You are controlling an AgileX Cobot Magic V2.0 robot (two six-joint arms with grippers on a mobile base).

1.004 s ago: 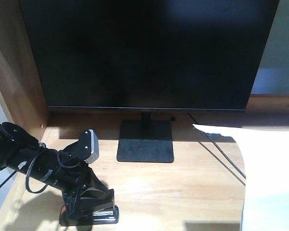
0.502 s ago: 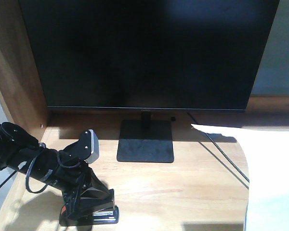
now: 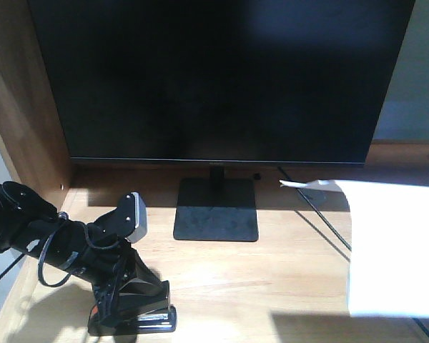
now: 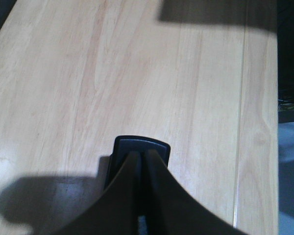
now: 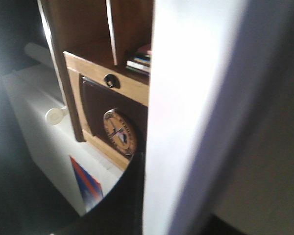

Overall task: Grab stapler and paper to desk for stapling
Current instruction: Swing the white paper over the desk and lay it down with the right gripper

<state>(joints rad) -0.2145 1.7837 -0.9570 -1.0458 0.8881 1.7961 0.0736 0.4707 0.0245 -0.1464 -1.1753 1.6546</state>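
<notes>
Standing in front of the desk (image 3: 272, 279), I see the left tool (image 3: 132, 304) down at the near left corner, clamped over the stapler (image 3: 154, 323). The stapler lies flat on the wood with its metal base towards the middle of the desk and an orange patch at its left end. From the left wrist view the two dark fingers (image 4: 122, 196) pinch close together on the black body, and the stapler's rounded end pokes out just beyond them onto the pale planks.

A big dark monitor (image 3: 214, 78) fills the back of the desk on its square stand (image 3: 216, 211), well apart from the stapler. A thin black cable (image 3: 329, 229) runs from behind it towards the right.

The paper (image 3: 397, 250) is over the right side of the desk, bright in the sun, with its far corner curled near the cable and a shadow under its near edge. Whether it touches the wood I cannot tell. The right tool (image 5: 144, 205) is only seen from its own wrist camera, where the white sheet runs edge-on between its fingers, so it is gripping the paper. Behind it stand a wooden shelf unit (image 5: 88, 29) with some books (image 5: 139, 58).
</notes>
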